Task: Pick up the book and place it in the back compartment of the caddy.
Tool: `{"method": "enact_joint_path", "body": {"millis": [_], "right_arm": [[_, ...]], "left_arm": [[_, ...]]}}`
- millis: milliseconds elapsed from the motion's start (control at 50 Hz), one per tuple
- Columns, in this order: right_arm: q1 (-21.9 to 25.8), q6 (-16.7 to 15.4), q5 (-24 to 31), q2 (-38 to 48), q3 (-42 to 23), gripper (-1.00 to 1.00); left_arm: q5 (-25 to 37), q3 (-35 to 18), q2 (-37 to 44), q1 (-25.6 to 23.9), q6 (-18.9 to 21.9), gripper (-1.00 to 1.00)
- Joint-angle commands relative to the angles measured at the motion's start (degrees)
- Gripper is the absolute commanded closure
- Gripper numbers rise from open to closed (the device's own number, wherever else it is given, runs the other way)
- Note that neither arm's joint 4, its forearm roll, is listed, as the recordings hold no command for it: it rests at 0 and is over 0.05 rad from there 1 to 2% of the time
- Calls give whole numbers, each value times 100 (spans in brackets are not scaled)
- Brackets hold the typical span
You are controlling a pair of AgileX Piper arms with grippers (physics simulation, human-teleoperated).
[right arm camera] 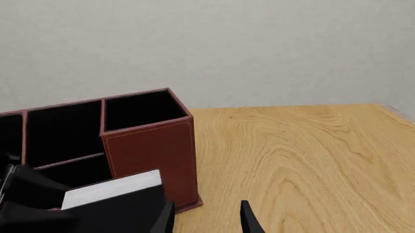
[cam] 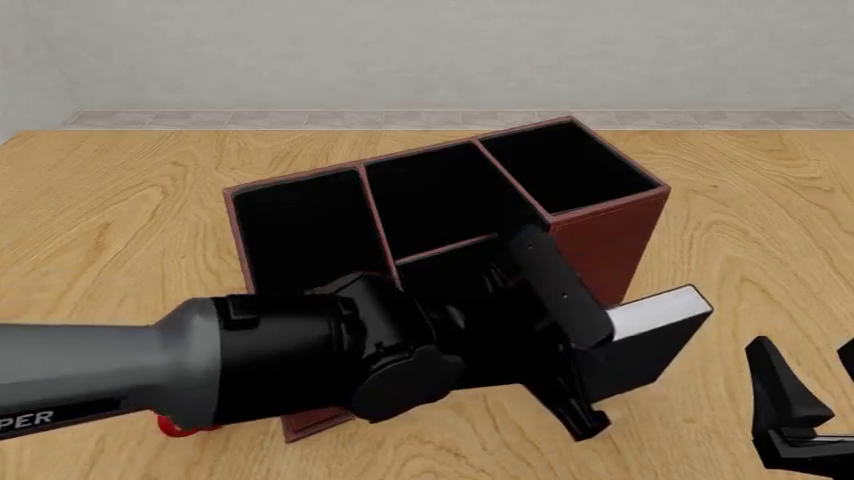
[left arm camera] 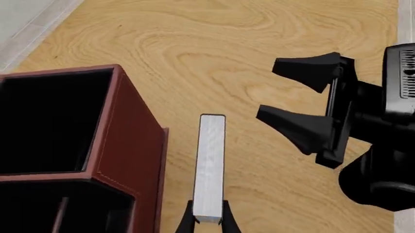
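L gripper (left arm camera: pixel 209 224) clamps book (cam: pixel 651 335), arm hiding caddy (cam: pixel 607 235) front; R gripper (left arm camera: pixel 292 94) wide.

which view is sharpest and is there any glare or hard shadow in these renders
None shows glare; the light is flat and even. Front view: the left arm fills the foreground, hiding part of the caddy. Left wrist view: the book is crisp, with almost no shadow beneath it on the table. Right wrist view: the caddy's cells render pure black, with no interior detail.

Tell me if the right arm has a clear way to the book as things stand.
Probably yes: the right gripper is open beside the book, with bare table between them, though the left gripper is shut on it.
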Motion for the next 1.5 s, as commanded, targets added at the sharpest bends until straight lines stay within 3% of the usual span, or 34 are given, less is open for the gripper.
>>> {"method": "enact_joint_path", "body": {"millis": [20,120,160,420,520,700,940,1040,1200,1500], "right_arm": [[0,5,-28,28,3,-100],[1,-7,-9,4,1,-100],[1,-1,5,-6,1,-100],[1,2,13,-11,-2,-100],[2,-1,3,-5,1,-100],[2,-4,26,-25,-4,-100],[3,2,80,-70,-10,-100],[4,-4,56,-57,-2,-100],[4,-3,53,-52,-3,-100],[5,2,56,-55,-1,-100]], "left_arm": [[162,95,-514,-53,165,100],[187,125,-867,-32,-64,100],[220,142,-933,-56,101,100],[514,112,-1481,-151,67,100],[702,83,-1692,-165,279,100],[1067,-51,-2009,-175,286,100],[1558,-58,-2448,65,436,100],[1752,-81,-2694,237,281,100],[1949,61,-2810,380,695,100],[2039,49,-2892,715,785,100]]}}
